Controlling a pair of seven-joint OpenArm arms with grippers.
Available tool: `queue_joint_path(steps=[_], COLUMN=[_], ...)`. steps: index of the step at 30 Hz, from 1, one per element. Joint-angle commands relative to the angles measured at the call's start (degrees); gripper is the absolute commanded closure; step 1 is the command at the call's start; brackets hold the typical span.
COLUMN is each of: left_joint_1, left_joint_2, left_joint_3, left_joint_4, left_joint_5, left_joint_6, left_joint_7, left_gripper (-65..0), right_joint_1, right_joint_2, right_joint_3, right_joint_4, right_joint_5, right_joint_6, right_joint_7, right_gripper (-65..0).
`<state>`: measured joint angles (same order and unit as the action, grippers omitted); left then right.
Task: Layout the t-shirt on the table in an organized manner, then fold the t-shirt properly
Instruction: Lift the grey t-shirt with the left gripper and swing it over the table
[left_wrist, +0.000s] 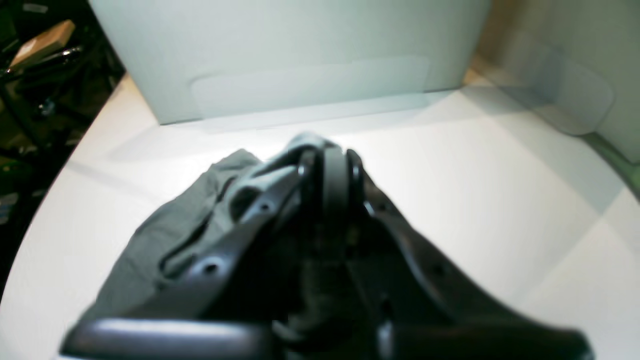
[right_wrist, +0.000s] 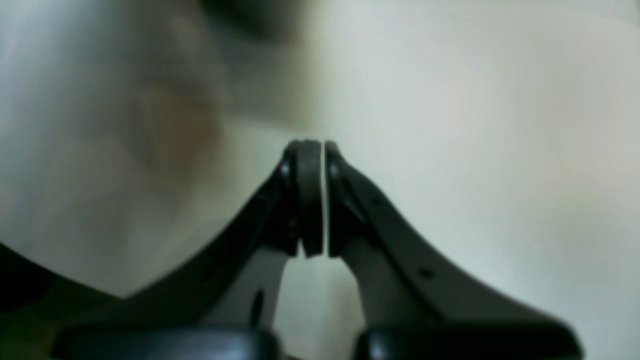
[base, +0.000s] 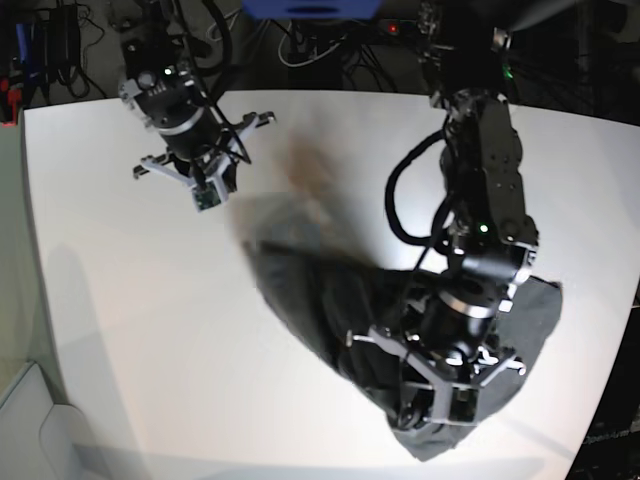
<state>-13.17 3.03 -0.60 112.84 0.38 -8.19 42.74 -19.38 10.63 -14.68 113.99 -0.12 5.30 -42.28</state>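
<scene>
Left claw (left_wrist: 330, 165) pinched shut on a fold of the t-shirt (left_wrist: 165, 240), near the front edge of the tabletop (base: 130, 330). Best to lift slowly and draw outward, keeping the cloth taut without bunching. Right claw (right_wrist: 317, 200) closed on nothing, hovering well apart beyond the shirt's far end. Dark cables and gear past the tabletop's far edge; nothing blocking.

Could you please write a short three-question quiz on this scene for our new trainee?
1. True or false: the t-shirt lies flat and smooth on the table.
2. Which claw is pinching the cloth: A left, B right, C both?
3. What is between the right claw's fingers?

Key:
1. False, it is rumpled.
2. A, the left claw.
3. Nothing; it is shut and empty.
</scene>
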Motion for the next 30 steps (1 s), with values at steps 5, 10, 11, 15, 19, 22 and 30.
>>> queue_joint_path(steps=[5,10,11,15,19,22,30], left_joint_1=[-2.1,-4.2,-4.9,-7.4,-10.6,-13.1,-22.7], left_joint_2=[-0.1,-1.8,-1.7,-1.8,-1.8,-1.7,0.4], left_joint_3=[0.6,0.5,0.5,0.6,0.6,3.5,9.8], left_joint_4=[2.5,3.3,3.3,3.3,3.3,3.3,3.2], left_joint_5=[-0.1,-0.3,-0.3,-0.3,-0.4,-0.4,0.0], left_joint_6=[0.1,0.1,0.1,0.1,0.1,0.1,0.3], left_joint_7=[-2.3,-2.2,-2.2,-1.9,-1.8,-1.7,-0.7], left_gripper=[-1.4,-1.4,-1.4,-1.4,-1.4,-1.4,-1.4], right_joint_1=[-0.1,-0.7,-0.8,-0.9,-0.9,-0.9,-0.8], right_joint_2=[1.1,1.3,1.3,1.2,1.2,1.1,1.1], right_joint_3=[1.0,1.8,1.8,1.8,1.8,1.6,1.8], right_joint_4=[1.0,1.0,1.0,1.0,1.0,1.0,1.0], right_joint_5=[-0.2,-0.2,-0.2,-0.2,-0.2,-0.2,-0.2], right_joint_6=[0.1,0.1,0.1,0.1,0.1,0.1,0.1], right_joint_7=[1.1,1.1,1.1,1.1,1.1,1.1,1.1], right_gripper=[0.0,0.0,0.0,0.0,0.0,0.0,0.0])
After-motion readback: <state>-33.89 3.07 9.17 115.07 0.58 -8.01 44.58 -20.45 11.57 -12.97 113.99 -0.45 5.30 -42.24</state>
